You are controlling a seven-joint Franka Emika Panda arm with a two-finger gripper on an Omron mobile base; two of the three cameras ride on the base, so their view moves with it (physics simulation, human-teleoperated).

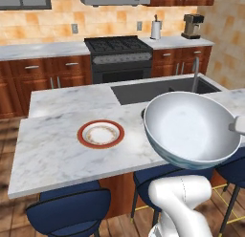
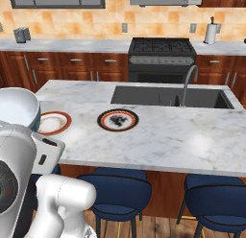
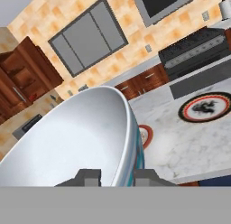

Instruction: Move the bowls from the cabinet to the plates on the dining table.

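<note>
Holding the grey-white bowl (image 3: 76,142) by its rim, your gripper (image 3: 116,177) is clamping w/ one finger inside, one outside. You're carrying it tilted above the dining table (image 1: 52,150) edge, near two plates (image 2: 54,122) (image 2: 118,120) on the marble.
</note>
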